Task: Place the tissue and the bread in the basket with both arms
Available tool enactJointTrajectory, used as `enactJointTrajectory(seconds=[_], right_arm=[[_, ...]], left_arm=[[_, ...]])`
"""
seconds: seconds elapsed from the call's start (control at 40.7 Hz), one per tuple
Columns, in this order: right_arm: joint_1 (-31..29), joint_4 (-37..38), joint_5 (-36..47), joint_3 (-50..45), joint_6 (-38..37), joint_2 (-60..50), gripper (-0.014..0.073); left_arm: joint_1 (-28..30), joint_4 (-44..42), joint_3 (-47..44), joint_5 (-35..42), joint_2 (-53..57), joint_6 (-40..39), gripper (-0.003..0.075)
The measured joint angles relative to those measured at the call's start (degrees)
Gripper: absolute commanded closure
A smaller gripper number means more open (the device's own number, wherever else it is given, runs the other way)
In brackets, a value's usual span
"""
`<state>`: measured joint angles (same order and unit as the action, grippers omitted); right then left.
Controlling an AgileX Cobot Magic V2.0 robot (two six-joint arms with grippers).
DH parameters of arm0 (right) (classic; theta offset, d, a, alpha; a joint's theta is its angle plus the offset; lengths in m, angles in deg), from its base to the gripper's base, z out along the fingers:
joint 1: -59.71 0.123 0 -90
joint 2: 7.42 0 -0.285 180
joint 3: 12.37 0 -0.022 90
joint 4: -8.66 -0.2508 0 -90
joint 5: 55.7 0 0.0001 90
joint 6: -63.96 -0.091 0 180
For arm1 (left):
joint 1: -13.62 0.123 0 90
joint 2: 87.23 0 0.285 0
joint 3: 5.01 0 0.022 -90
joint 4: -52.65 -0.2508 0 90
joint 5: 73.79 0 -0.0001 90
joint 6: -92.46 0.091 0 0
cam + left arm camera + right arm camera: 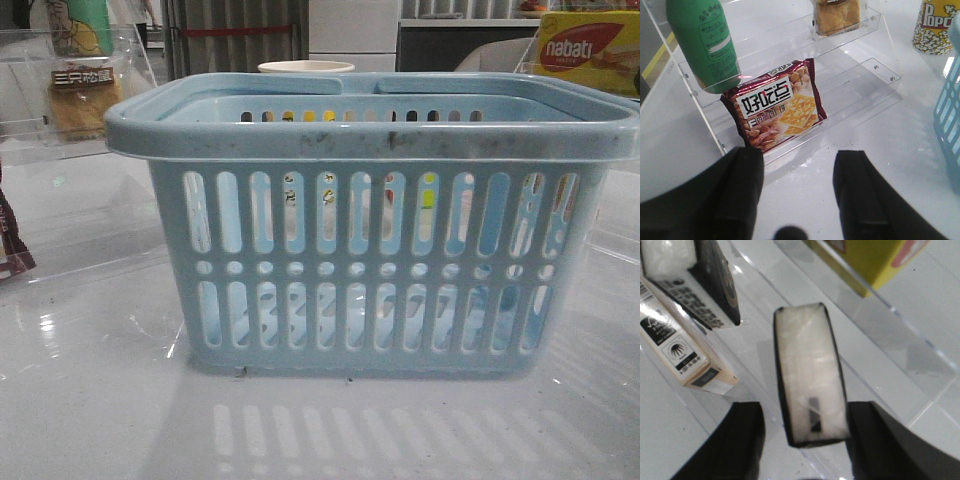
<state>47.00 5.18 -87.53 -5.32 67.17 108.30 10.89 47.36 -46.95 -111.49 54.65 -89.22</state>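
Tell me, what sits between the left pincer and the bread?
In the left wrist view, a red cracker pack stands between the open left pincer and the bread.

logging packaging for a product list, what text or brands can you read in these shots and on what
"nabati": yellow-red box, behind the basket.
"三只松鼠": dark band on the bread pack.
"好吃点": red biscuit packet; its smaller print is unreadable.
"Popco", cut off by the frame edge: popcorn cup.
Green bottle: print too small to read.
Black and white pack and cream box: print blurred, unreadable.

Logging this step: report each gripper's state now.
Left gripper: open, empty, short of the red snack pack.
Right gripper: open, astride the tissue pack, not clamped.
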Motion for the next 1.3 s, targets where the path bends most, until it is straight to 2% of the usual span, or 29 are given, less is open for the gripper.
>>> enactJointTrajectory(seconds=[0.172, 0.516, 0.91, 1.156, 1.303], right_arm=[[0.0, -1.1, 0.4, 0.1, 0.0, 0.1, 0.0338], [-0.1, -4.9, -0.9, 0.1, -0.1, -3.5, 0.0340], [0.5, -5.2, -8.1, 0.1, -0.1, -19.5, 0.0340], [5.6, -5.2, -13.6, 0.2, 0.0, -29.5, 0.0340], [12.5, -5.2, -16.0, 0.3, 0.0, -32.5, 0.0340]], left_arm=[[0.0, 0.0, 0.0, 0.0, 0.0, 0.0, 0.0339], [0.0, 0.0, 0.0, 0.0, 0.0, 0.0, 0.0339], [0.0, 0.0, 0.0, 0.0, 0.0, 0.0, 0.0339], [0.0, 0.0, 0.0, 0.0, 0.0, 0.0, 0.0339], [0.0, 0.0, 0.0, 0.0, 0.0, 0.0, 0.0339]])
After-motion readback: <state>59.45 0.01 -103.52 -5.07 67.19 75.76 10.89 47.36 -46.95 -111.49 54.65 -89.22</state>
